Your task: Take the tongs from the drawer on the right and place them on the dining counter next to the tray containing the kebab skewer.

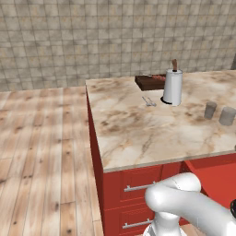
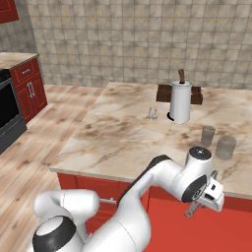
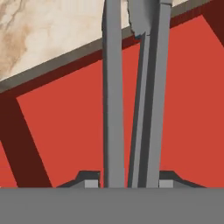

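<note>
tongs (image 3: pixel 131 96) clamped between tool (image 3: pixel 129 181) fingers

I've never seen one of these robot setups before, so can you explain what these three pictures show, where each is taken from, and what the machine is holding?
All three are rendered pictures of a simulated kitchen. The machine is a white robot arm on a driving base. Two pictures come from cameras on the base, behind the arm to its left and its right, looking over the dining counter, a marble-topped island with red cabinets. The third comes from a camera on the hand, looking along the end effector.

On the counter are a white paper towel roll, a dark wooden tray behind it, a small silvery utensil and two grey cups.

The end effector hangs over the open drawer, closed on the long grey tongs, whose two arms run up the hand picture.
</note>
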Controlling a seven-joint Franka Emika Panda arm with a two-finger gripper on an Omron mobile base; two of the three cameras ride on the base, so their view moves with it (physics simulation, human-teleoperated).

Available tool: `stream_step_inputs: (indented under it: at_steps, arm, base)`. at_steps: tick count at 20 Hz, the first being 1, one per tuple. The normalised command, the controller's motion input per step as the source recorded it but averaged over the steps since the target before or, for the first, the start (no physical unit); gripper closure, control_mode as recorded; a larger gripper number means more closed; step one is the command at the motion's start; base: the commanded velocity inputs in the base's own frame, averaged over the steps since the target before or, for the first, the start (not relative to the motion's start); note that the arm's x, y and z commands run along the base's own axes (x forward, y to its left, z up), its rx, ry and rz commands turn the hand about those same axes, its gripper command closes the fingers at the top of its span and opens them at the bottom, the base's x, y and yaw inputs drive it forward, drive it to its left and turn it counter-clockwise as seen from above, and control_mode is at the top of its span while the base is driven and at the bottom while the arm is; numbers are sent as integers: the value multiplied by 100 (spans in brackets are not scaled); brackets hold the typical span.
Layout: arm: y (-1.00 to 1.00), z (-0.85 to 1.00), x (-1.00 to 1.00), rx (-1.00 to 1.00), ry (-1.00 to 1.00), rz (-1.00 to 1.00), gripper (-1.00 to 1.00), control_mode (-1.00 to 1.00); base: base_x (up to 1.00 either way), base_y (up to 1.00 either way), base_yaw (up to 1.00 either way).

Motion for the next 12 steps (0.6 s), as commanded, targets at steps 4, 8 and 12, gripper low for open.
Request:
stream_step_inputs:
  at_steps: [4,8,12]
  arm:
    - [72,67,11,0,-10,10,100,-100]
    - [81,63,23,-1,-7,10,100,-100]
    - [87,63,38,-1,-1,10,100,-100]
  base:
    - [0,0,0]
    - [0,0,0]
    - [0,0,0]
